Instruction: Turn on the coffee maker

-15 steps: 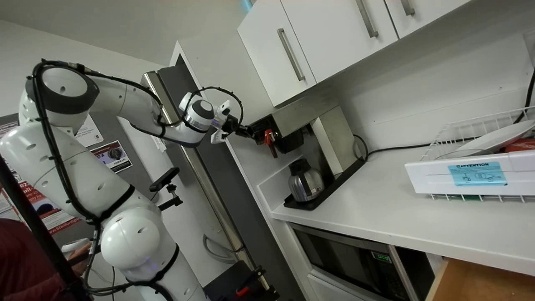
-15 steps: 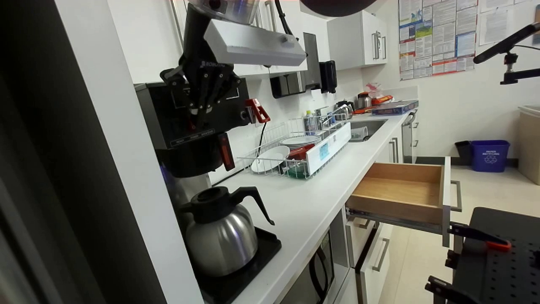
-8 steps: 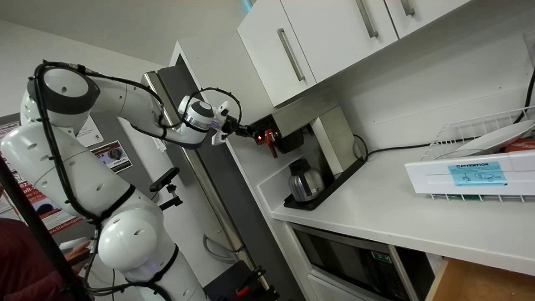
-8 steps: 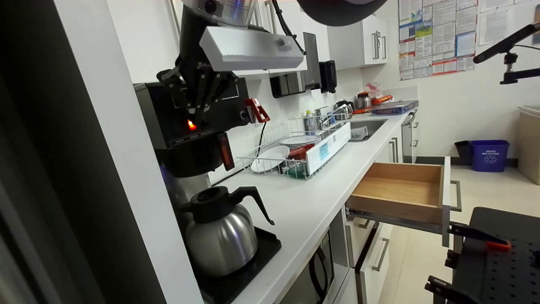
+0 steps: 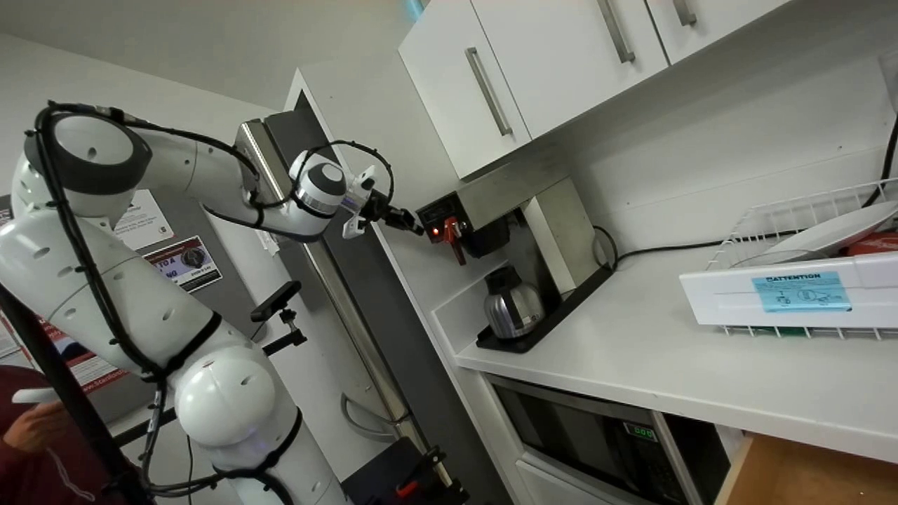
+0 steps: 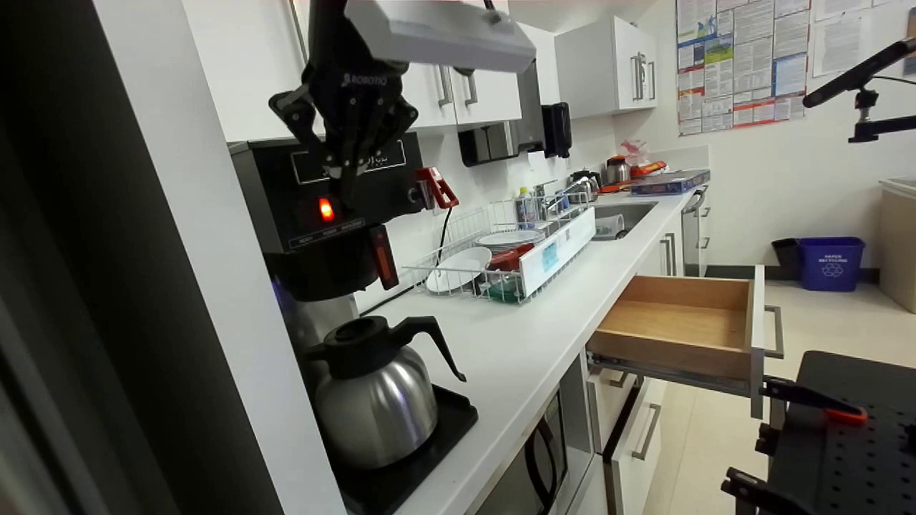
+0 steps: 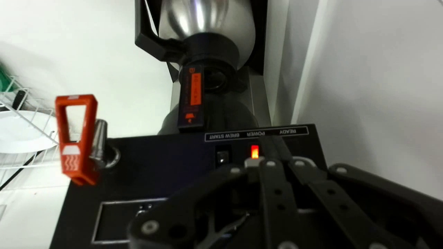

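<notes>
The coffee maker point(image 5: 515, 200) stands on the counter against a side wall; its black front panel shows in an exterior view point(image 6: 261, 197) and in the wrist view point(image 7: 148, 155). Its POWER light point(image 7: 254, 151) glows red-orange and also shows in both exterior views point(image 5: 436, 231) point(image 6: 326, 209). A steel carafe point(image 6: 379, 408) with a black top and handle sits on the base. My gripper point(image 7: 276, 147) is shut and empty, its fingertips together. In an exterior view the gripper point(image 5: 415, 224) is a short gap in front of the panel. The fingers partly cover the panel beside the light.
A red tap handle point(image 7: 78, 138) sticks out from the panel. A dish rack point(image 5: 786, 280) with plates stands along the counter point(image 5: 631, 365). White cabinets point(image 5: 463, 84) hang above. A drawer point(image 6: 673, 329) is open below. A person point(image 5: 42, 435) is behind the arm.
The power light is lit now; a second ago it was dark or barely visible, half a second ago it glowed. The shut gripper has backed away from the panel.
</notes>
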`<state>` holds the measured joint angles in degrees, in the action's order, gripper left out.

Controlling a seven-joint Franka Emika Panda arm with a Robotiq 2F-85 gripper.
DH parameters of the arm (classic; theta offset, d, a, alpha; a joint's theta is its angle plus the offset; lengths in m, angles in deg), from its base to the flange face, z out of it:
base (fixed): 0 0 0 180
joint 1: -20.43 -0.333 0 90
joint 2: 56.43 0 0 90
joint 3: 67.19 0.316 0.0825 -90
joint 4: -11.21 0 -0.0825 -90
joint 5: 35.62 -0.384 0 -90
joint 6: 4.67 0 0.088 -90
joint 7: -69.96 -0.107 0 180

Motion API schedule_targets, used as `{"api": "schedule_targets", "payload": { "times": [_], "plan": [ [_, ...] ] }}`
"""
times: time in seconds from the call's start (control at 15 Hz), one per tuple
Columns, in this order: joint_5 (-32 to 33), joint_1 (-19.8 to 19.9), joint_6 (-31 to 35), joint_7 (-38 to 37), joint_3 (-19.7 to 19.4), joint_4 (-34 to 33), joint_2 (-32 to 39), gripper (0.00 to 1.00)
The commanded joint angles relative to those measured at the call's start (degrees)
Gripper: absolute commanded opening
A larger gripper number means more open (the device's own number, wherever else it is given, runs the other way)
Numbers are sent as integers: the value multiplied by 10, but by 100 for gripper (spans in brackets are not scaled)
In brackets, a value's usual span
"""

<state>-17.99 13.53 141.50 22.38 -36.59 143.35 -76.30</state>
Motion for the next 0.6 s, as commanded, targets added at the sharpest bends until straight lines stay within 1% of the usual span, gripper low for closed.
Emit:
{"api": "schedule_targets", "payload": {
  "times": [0.0,0.27,0.53],
  "plan": [
    [-80,-61,-89,67,-51,24,-81,0],
    [-120,-83,-163,96,-70,53,-158,0],
    [-159,-96,-196,126,-80,84,-210,0]
  ]
}}
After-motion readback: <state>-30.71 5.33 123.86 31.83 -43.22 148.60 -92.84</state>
